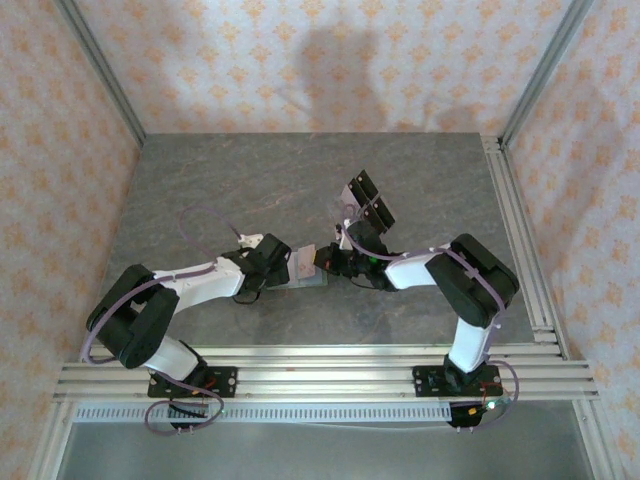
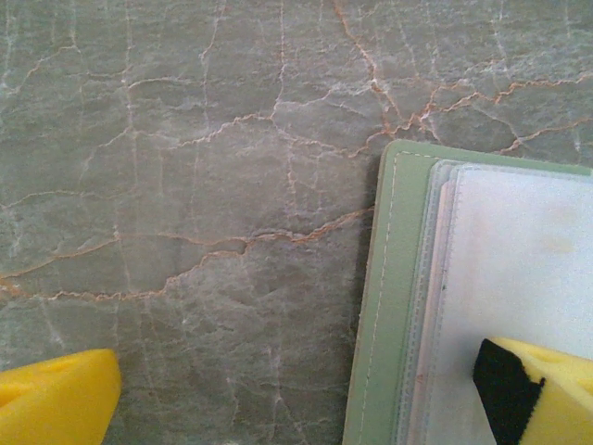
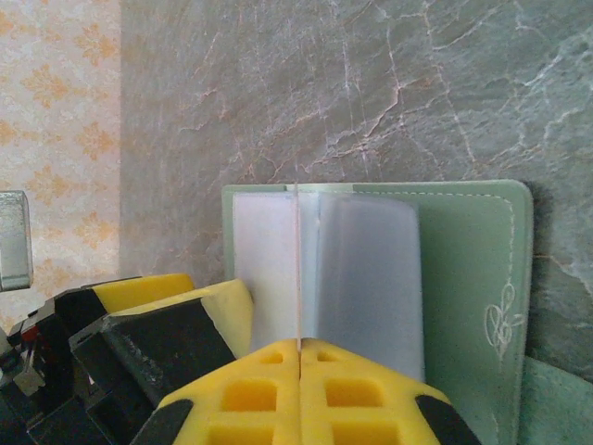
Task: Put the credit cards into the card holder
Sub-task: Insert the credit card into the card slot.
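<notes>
Lying open near the middle of the grey, veined, stone-patterned bench point(image 1: 250, 180), the small sage grey-green card holder point(image 3: 473, 269) sits between the tips of the two arms, where they meet in the top view. Its inner side faces up, showing clear plastic sleeves point(image 2: 519, 260) over a paler lining. A white stitched seam runs along its border, and a small embroidered sprig marks one corner in the right wrist view.

Right jaws: together, with the yellow fingers point(image 3: 250, 399) pressed flat against each other and clamped on a thin pale mauve-grey credit card point(image 3: 296, 260). The card is seen edge-on as a fine upright line rising from the seam between the fingers, over the sleeves of the card holder.

Left jaws: wide apart, holding nothing. One yellow pad point(image 2: 56, 399) is over bare bench beside the card holder. The other pad, yellow with a black face point(image 2: 537, 394), is over the plastic sleeve; whether it touches cannot be told. In the right wrist view this pad appears just beside the right fingers.

A pinkish edge shows beneath the sleeves in the left wrist view, too faint to identify.
</notes>
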Robot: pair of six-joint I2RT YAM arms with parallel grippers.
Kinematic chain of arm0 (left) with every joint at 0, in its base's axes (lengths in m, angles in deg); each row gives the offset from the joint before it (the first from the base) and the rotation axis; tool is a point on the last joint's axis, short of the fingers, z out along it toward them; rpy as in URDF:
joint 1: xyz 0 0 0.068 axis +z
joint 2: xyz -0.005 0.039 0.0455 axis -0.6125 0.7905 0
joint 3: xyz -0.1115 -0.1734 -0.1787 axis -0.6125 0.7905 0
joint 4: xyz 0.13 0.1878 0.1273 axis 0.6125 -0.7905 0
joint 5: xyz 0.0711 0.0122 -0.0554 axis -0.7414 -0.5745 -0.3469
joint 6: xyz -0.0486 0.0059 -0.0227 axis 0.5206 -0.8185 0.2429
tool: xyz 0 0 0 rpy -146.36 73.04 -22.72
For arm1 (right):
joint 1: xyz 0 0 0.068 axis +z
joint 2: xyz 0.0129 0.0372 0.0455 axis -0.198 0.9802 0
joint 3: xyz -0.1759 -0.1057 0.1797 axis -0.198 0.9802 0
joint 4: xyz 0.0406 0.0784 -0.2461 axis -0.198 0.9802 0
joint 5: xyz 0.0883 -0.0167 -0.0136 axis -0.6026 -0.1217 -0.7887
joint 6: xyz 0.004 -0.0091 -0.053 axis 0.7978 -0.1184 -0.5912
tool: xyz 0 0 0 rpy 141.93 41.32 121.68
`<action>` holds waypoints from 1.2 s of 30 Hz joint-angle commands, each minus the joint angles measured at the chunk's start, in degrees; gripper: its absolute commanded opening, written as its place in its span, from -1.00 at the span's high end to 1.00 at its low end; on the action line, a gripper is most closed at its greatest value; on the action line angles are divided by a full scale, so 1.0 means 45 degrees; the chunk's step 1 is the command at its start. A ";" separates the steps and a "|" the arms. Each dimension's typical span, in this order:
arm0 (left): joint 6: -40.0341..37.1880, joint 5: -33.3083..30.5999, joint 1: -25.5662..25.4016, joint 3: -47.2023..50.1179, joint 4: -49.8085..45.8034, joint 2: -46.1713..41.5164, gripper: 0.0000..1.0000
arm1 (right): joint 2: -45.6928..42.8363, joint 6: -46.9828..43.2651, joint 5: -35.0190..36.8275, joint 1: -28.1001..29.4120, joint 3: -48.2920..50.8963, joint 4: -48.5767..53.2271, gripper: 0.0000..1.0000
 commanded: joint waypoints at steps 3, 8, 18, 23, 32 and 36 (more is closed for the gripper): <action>0.0065 -0.0428 -0.0037 0.0451 -0.0942 0.0065 -0.99 | 0.0376 0.0202 -0.0204 0.0151 0.0129 -0.0895 1.00; 0.0067 -0.0445 -0.0042 0.0446 -0.0930 0.0057 -1.00 | 0.0580 0.0276 -0.0270 0.0190 0.0129 -0.1047 1.00; 0.0067 -0.0443 -0.0047 0.0458 -0.0933 0.0045 -0.99 | 0.0992 0.0574 -0.0378 0.0268 0.0070 -0.1439 1.00; 0.0086 -0.0456 -0.0042 0.0483 -0.0923 0.0023 -0.99 | 0.1254 0.0763 -0.0486 0.0287 0.0051 -0.1702 1.00; 0.0067 -0.0463 -0.0042 0.0516 -0.0983 -0.0020 -0.99 | 0.1178 0.0475 -0.0361 0.0200 0.0220 -0.1532 1.00; 0.0086 -0.0459 -0.0042 0.0562 -0.0982 -0.0077 -1.00 | 0.0996 0.0314 -0.0370 0.0001 0.0372 -0.1378 1.00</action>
